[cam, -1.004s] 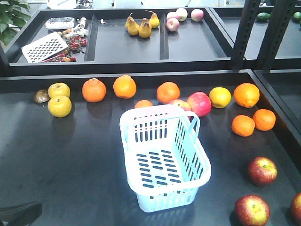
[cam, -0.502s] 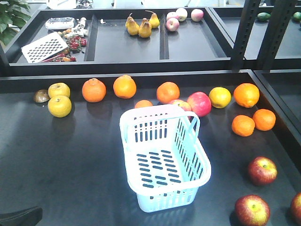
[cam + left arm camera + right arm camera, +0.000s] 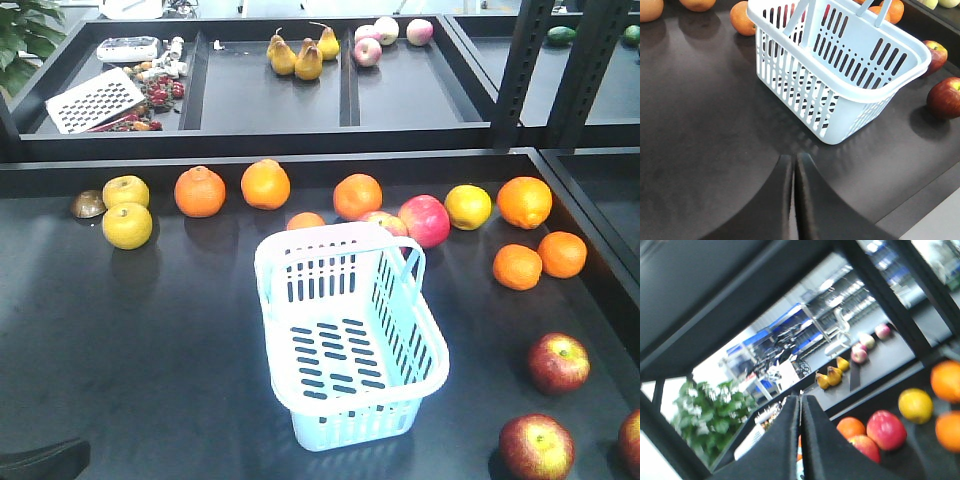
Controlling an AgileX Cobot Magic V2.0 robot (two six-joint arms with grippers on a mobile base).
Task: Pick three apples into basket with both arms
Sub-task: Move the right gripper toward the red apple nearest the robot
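1. Ahead of the left pincer (image 3: 794,160), just beyond its tips, the basket (image 3: 840,122) stands on the dark surface (image 3: 700,125) with one corner turned toward me.
2. I see the left pincer's fingers pressed flat together with no gap. Nothing is between them, and it hangs low over bare surface.
3. I read the right pincer (image 3: 800,400) as closed and empty too. It points up and away toward the back of the rig: a pink-red apple (image 3: 886,430) lies ahead to its right and the pears (image 3: 832,375) farther off. None of the fruit I need shows in its view.
4. From the front I count all three dark red apples (image 3: 558,362) grouped together, well apart from the basket. Two of them appear to the left pincer's right, past the basket's far corner.
5. The basket's slotted floor is bare, so I judge that no pick is done and all three are left.
6. I expect the right arm must swing down first, since the apples lie on its side.
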